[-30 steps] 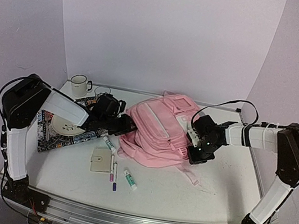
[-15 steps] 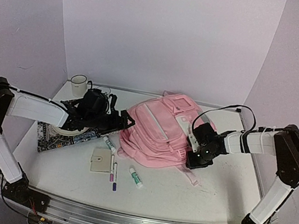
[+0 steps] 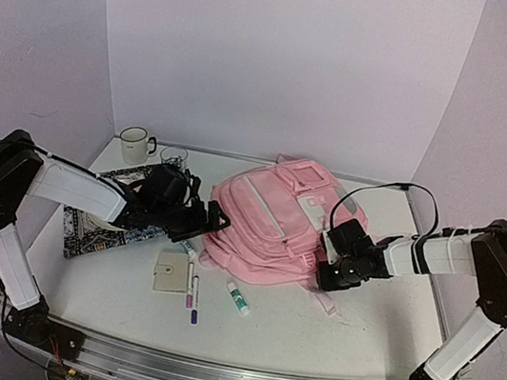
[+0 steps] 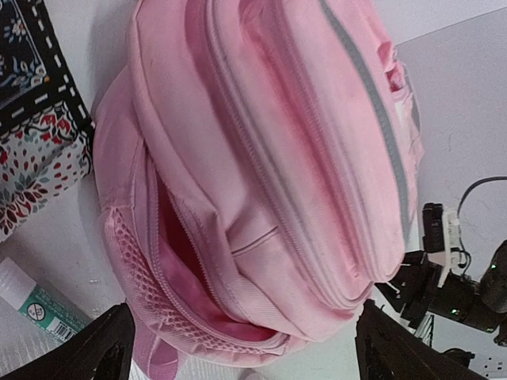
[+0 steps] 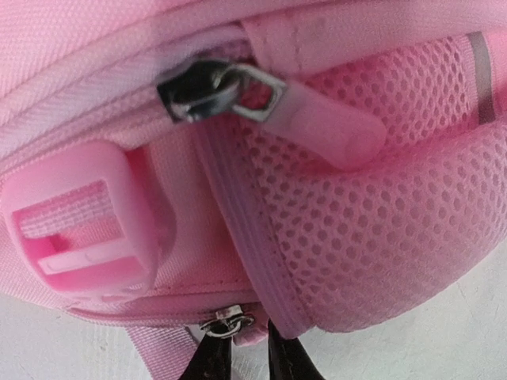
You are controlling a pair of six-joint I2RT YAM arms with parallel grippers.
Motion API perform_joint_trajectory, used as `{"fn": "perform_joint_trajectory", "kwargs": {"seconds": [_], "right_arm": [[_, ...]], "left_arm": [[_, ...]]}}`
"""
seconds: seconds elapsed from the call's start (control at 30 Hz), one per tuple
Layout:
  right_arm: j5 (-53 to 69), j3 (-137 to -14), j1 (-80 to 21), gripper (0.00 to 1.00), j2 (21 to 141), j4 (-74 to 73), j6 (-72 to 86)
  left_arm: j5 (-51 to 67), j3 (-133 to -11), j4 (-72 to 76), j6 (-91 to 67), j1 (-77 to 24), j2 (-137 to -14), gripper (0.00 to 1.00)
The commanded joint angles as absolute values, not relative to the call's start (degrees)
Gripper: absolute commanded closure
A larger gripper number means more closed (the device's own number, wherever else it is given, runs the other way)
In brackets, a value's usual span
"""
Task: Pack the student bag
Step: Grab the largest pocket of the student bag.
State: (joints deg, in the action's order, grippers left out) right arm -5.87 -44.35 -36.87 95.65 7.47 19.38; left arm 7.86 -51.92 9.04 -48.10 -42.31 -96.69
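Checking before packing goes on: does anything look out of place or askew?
The student bag lies slumped, one zip pocket gaping open. Beside it, pens, a white tube and a wallet lie loose.

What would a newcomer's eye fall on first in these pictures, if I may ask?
The big light-pink student bag, lying in the middle of the white table, dominates every view. The left claw stands wide open at the bag's left side, facing an unzipped pocket. The right claw sits right at a small zip pull on the opposite side.
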Motion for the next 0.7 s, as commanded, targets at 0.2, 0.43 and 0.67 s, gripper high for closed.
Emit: {"fn": "perform_joint_trajectory", "kwargs": {"seconds": [0.2,0.43,0.67], "right_arm": [[-5.09,-42.07,-37.53,1.0,87.06,4.88,20.23],[-1.12,-43.68,-37.59,1.0,84.29,1.45,19.58],[3.89,-50.94,-40.17,1.0,89.35,-5.5,19.76]], "left_arm": [[9.33,-52.32,11.83,-51.81,-43.24,-101.68,0.11],[9.97,-51.57,13.5,-53.12,-43.55,-103.0,0.3],[13.66,-51.76,20.26,-57.43,-45.4,-106.52,0.6]]}}
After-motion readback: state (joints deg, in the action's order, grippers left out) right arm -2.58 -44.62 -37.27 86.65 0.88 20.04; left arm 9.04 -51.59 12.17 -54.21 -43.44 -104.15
